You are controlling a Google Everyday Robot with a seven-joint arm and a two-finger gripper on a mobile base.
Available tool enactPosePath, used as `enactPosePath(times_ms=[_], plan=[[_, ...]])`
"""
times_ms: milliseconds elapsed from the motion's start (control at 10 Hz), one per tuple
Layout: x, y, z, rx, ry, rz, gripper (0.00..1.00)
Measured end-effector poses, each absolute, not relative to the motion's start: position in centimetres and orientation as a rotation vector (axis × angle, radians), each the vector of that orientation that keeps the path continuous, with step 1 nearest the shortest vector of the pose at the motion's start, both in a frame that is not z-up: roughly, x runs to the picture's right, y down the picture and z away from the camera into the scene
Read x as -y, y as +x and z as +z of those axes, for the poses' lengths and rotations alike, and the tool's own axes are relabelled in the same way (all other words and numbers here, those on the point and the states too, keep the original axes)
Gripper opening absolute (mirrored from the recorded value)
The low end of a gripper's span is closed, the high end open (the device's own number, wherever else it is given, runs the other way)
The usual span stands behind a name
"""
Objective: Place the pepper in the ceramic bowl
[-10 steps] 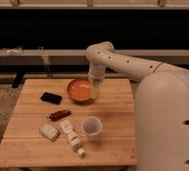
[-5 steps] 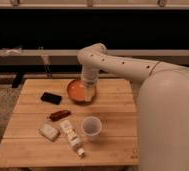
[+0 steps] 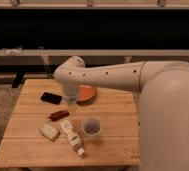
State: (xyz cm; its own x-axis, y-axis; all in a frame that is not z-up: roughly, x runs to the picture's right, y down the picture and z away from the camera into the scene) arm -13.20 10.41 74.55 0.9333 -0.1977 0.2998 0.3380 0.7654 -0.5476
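Front of the table [image 3: 33, 152]: a bottle [image 3: 73, 138], a cup [image 3: 91, 126] and a pale packet [image 3: 49, 131], none of them moved. The pepper [image 3: 59, 115] is lying flat on the wood behind them, same spot as before. What changed: the arm has swung left off the bowl [image 3: 87, 93], so the gripper [image 3: 71, 104] now hangs just above and right of the pepper. Can't tell if it's apart or together. Looks like the pickup approach to me, nothing grabbed yet. Further back there's a black slab [image 3: 50, 97], then a pale rail [image 3: 38, 52] and a dark room.
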Motion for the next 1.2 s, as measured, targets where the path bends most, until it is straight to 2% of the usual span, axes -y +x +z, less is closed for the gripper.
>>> enactPosePath(times_ms=[400, 700, 1200], plan=[[-12.1, -17.8, 75.8, 0.245, -0.637, -0.382, 0.61], [-12.3, -20.2, 78.6, 0.246, -0.662, -0.397, 0.61], [-13.4, -21.2, 81.5, 0.253, -0.69, -0.409, 0.61]])
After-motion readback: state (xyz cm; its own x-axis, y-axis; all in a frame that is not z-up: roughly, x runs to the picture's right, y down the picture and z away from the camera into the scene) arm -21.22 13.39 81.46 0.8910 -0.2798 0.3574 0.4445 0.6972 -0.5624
